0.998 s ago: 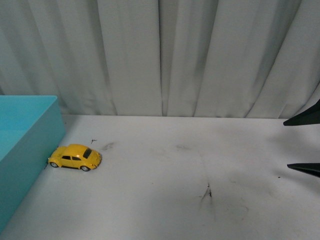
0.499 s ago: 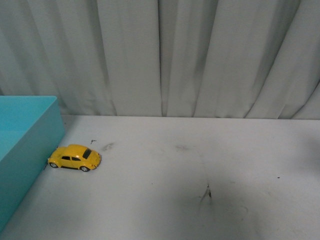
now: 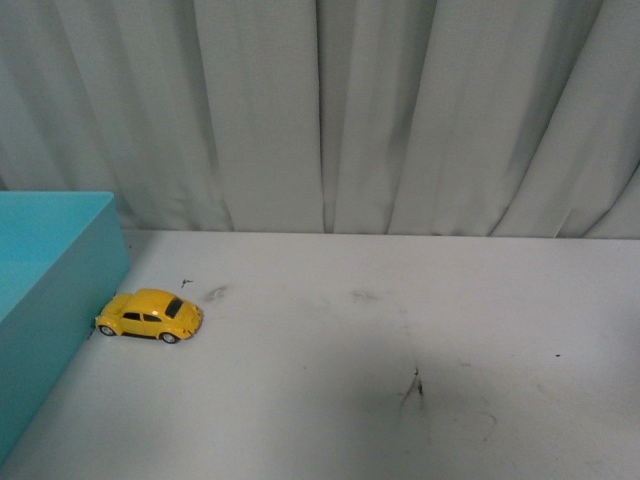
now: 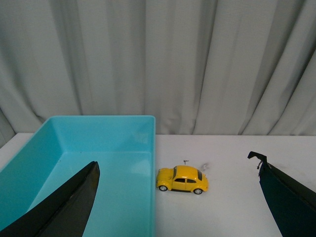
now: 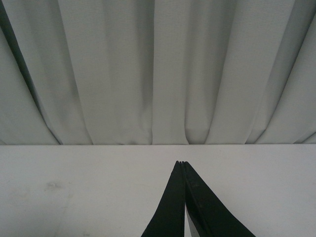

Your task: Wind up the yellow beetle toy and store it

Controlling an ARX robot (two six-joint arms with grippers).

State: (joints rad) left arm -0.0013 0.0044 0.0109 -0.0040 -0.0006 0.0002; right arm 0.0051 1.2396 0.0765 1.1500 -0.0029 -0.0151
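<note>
Nearest the left wrist camera, the left end effector hung released, its two dark fingers spread wide and holding nothing. Beyond them an open teal bin sat on the white worktop. The yellow beetle toy stood on its wheels on the worktop just outside the bin, one end right at the bin's outer wall. The right end effector was clenched, its fingers pressed together on nothing, above the worktop. A dark scuff marked the worktop's middle. Farthest back hung a pale pleated curtain.
</note>
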